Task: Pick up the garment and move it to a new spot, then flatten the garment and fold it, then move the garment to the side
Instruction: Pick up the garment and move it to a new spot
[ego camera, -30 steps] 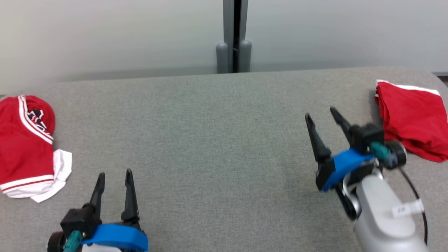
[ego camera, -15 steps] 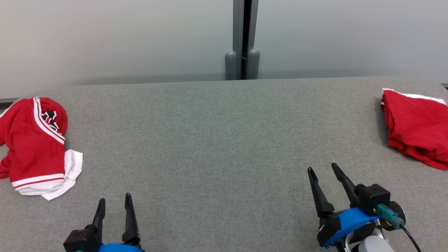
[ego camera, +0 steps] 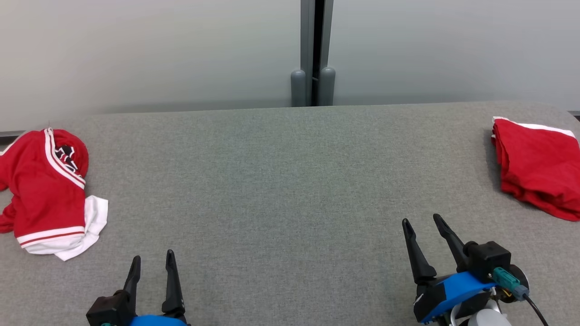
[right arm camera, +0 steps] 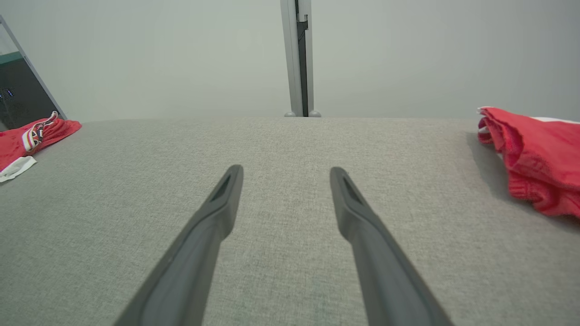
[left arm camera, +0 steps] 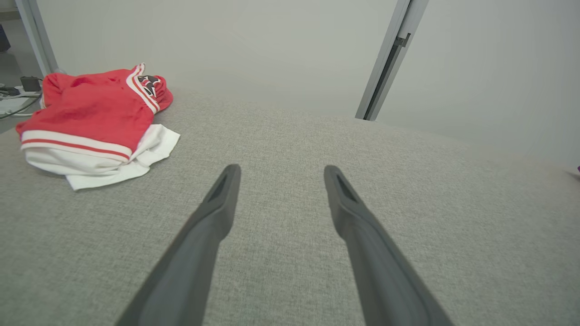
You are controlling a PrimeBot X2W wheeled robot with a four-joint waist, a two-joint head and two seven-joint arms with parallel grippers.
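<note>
Well back from the folded garment [ego camera: 537, 167] now, right fingers [ego camera: 415, 251]

Grey fabric table [ego camera: 290, 181] before pale wall [ego camera: 136, 50].

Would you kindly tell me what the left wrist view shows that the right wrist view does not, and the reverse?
Left wrist view's own: the open left gripper and cables past the table's left end. Right wrist view's own: the open right gripper and the folded red garment. Shared: the grey table, the crumpled red-and-white garment and the grey post.
</note>
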